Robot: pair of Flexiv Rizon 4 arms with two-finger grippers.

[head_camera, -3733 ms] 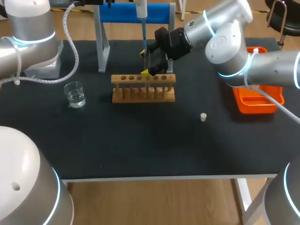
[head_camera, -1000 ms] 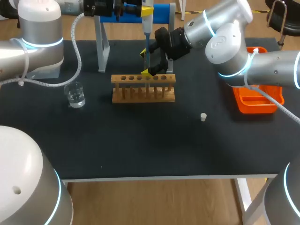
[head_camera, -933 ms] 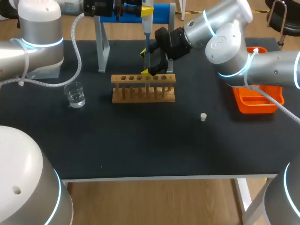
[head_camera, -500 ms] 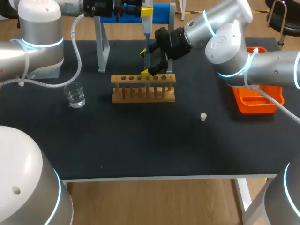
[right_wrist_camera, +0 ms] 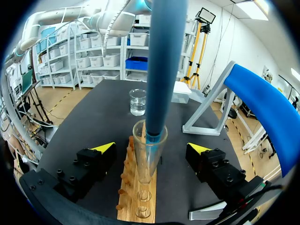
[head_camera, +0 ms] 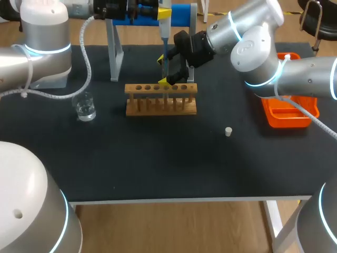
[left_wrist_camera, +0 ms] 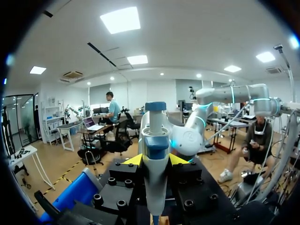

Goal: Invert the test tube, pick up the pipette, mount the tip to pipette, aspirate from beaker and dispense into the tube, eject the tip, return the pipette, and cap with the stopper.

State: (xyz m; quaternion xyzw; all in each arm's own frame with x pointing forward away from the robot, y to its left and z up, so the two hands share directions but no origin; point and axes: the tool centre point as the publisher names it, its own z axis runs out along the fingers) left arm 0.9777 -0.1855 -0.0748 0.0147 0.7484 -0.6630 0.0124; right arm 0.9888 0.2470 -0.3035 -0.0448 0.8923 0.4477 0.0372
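Head view: the left arm's claw (head_camera: 157, 9) is cut off at the far edge of the picture, and from here it is unclear whether its fingers are clamped. It sits at the white head of the pipette (head_camera: 164, 23), in front of the blue stand (head_camera: 138, 15). The pipette's thin shaft hangs straight down, and its lower end is lost between the fingers of the right arm's claw (head_camera: 165, 70), just above the wooden rack (head_camera: 161, 99). The beaker (head_camera: 84, 106) stands well to the left of the rack with a shallow layer of clear liquid in it. The small white stopper (head_camera: 228, 132) lies on the black table (head_camera: 158, 158), apart from the rack. The orange tray (head_camera: 288, 115) is partly covered by the right arm, so its contents cannot be seen.

Left wrist view: the claw (left_wrist_camera: 155, 161) is clenched on the pipette (left_wrist_camera: 155, 140), with a yellow tip pressed to either side of its body. The shaft drops out of sight below.

Right wrist view: the claw (right_wrist_camera: 151, 147) is released, its yellow fingertips (right_wrist_camera: 104, 146) standing well clear on both sides of the test tube (right_wrist_camera: 149, 164). The tube stands upright in the rack (right_wrist_camera: 138, 199), mouth up. The blue pipette (right_wrist_camera: 163, 61) shaft ends just inside the mouth. Whether a tip is fitted, or any liquid is in the tube, cannot be made out. The beaker (right_wrist_camera: 138, 101) shows beyond it.
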